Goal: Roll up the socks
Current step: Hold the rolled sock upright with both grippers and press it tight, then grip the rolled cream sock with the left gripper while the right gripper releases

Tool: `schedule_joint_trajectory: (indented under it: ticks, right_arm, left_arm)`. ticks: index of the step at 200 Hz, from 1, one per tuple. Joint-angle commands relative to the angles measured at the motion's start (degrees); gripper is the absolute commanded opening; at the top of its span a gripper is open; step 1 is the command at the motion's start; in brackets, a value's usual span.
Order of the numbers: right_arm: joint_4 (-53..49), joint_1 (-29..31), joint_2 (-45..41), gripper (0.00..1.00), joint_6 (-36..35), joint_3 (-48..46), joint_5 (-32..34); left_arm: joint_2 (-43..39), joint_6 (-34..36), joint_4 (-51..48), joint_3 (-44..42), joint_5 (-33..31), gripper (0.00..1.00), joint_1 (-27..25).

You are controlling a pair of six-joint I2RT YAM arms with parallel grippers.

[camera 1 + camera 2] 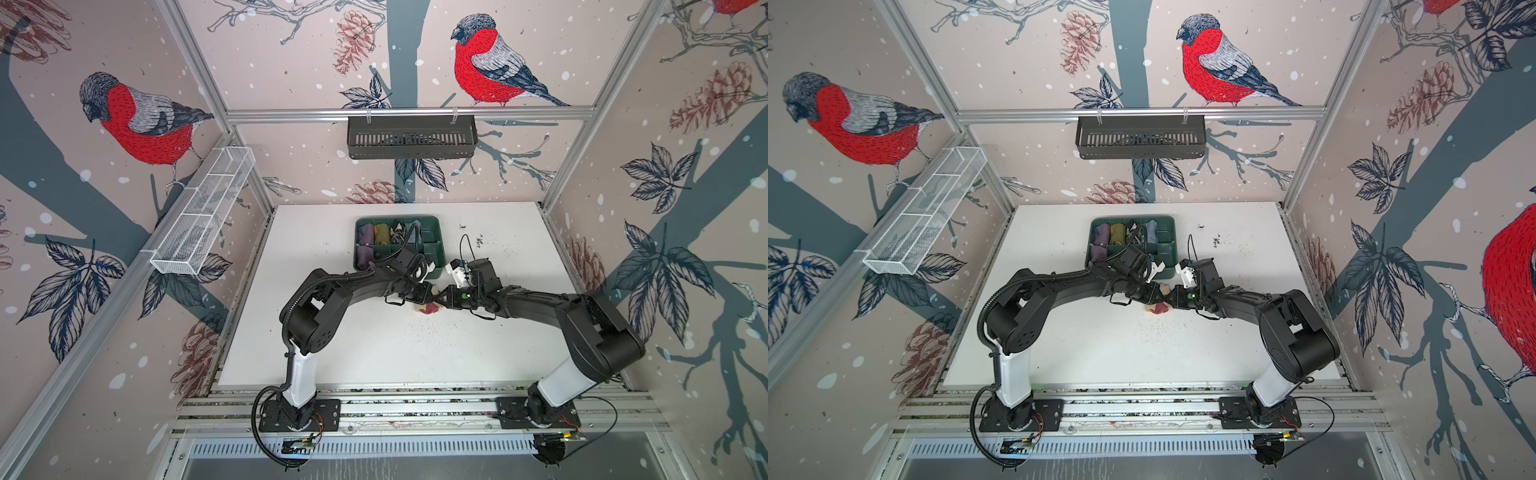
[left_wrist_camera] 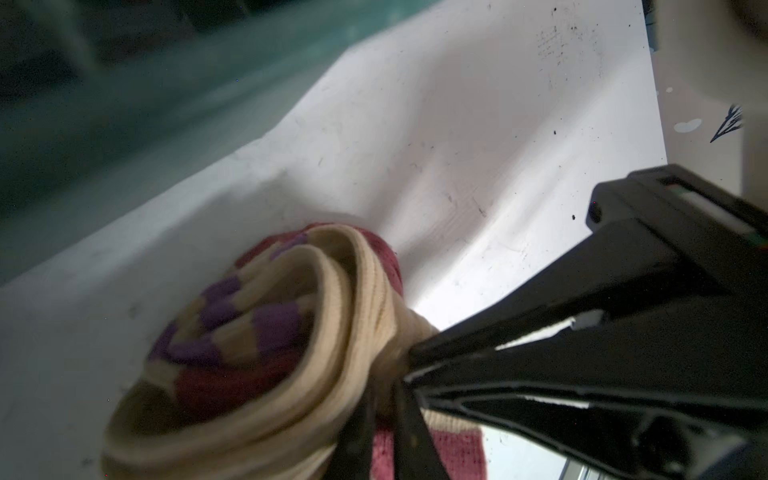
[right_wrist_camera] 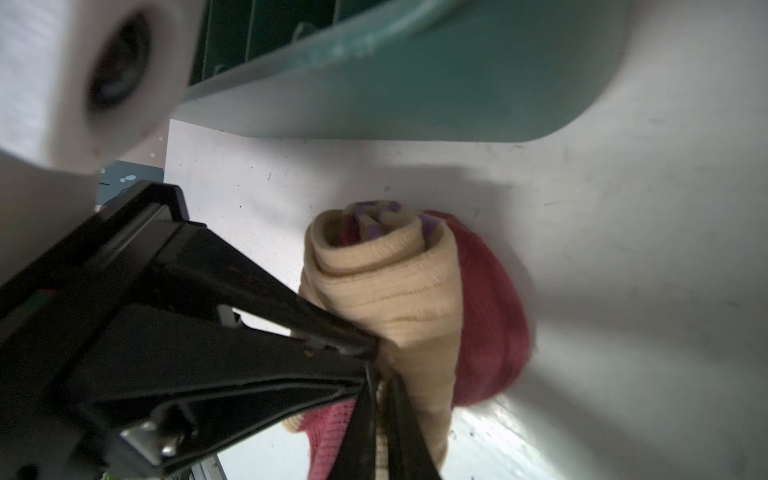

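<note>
Closest to the lens on the left wrist cam is my left gripper (image 2: 383,388): its two thin black fingers are pinched on a fold of tan fabric with barely any gap. That fold belongs to the socks (image 2: 291,332), a ribbed tan and dark red pair with purple stripes, wound into a fat coil right down at the white tabletop (image 2: 457,145). I honestly can't tell if the coil is resting on it or lifted a hair. The right gripper (image 2: 412,365) has its tips nipped onto the same tan fold, practically touching the left one's.

The right wrist cam shows the same thing from the other side. The right gripper (image 3: 384,380) has its fingers pressed onto the tan layer of the socks (image 3: 395,291), and the left gripper (image 3: 372,347) has its tips squeezed onto the roll right beside them. A dark red bulge sits on the outside of the coil. Behind it, blurry, is the wall of the dark green plastic divider tray (image 3: 415,83).

In both top views the two black arms meet nose to nose in the middle of the frame, left gripper (image 1: 433,296) against right gripper (image 1: 440,298). The socks (image 1: 431,310) (image 1: 1158,309) poke out just below where the tips meet.

Just above that in the frame is the tray (image 1: 434,239), with a purple bundle (image 1: 365,237), an olive bundle (image 1: 381,235) and a black-and-white patterned bundle (image 1: 398,232) in its upper-left compartments.

Furthest back, a black slotted basket (image 1: 411,137) hangs on the rear rail at upper middle. A white wire-mesh basket (image 1: 203,212) runs along the left wall.
</note>
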Motion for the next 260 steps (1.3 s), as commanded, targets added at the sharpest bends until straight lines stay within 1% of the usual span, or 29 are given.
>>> schedule_joint_trajectory:
  ticks: [1, 34, 38, 48, 73, 93, 113, 150, 189, 240, 253, 260]
  right_arm:
    - [-0.88, 0.10, 1.37, 0.11, -1.53, 0.61, 0.78]
    - [-1.86, 0.08, 3.00, 0.10, -2.41, 1.30, 1.93]
    - [-1.98, 0.03, 3.12, 0.10, -2.49, 1.40, 1.99]
    - [-2.29, 0.03, 3.42, 0.10, -2.69, 1.56, 2.26]
    - [-2.92, 0.07, 3.93, 0.10, -3.14, 2.02, 2.96]
    - [-3.26, 0.02, 4.33, 0.10, -3.40, 2.37, 3.22]
    - [-3.35, 0.02, 4.61, 0.09, -3.41, 2.64, 3.36]
    - [-3.84, 0.19, 4.46, 0.09, -3.57, 3.07, 3.41]
    - [-4.86, 0.54, 4.14, 0.09, -3.93, 3.90, 3.98]
    - [-5.10, 1.32, 4.87, 0.08, -3.85, 4.65, 4.11]
    - [-5.13, 1.34, 5.00, 0.08, -3.85, 4.84, 4.19]
    - [-5.13, 1.34, 5.03, 0.08, -3.84, 4.85, 4.16]
  left_arm:
    - [-0.90, -1.03, 2.75, -1.22, 2.47, 0.20, 0.27]
    - [-3.43, -2.47, 6.04, -4.37, 4.59, 0.24, 1.74]
    - [-3.87, -2.68, 6.50, -4.81, 4.93, 0.27, 1.94]
    - [-4.90, -3.09, 7.39, -5.69, 5.42, 0.30, 2.40]
    - [-7.82, -3.44, 7.87, -7.73, 5.55, 0.35, 3.41]
    - [-10.14, -3.66, 8.17, -9.76, 5.48, 0.37, 4.20]
    - [-12.30, -3.84, 8.13, -11.83, 5.12, 0.42, 4.95]
    - [-14.80, -4.34, 9.12, -16.56, 4.23, 0.42, 7.20]
    - [-14.29, -4.72, 10.38, -18.19, 4.03, 0.44, 8.82]
    - [-11.39, -7.46, 17.79, -18.67, 7.99, 0.45, 9.44]
    - [-10.28, -7.63, 18.36, -18.42, 8.28, 0.50, 9.44]
    - [-9.83, -7.76, 18.92, -18.44, 8.48, 0.50, 9.51]
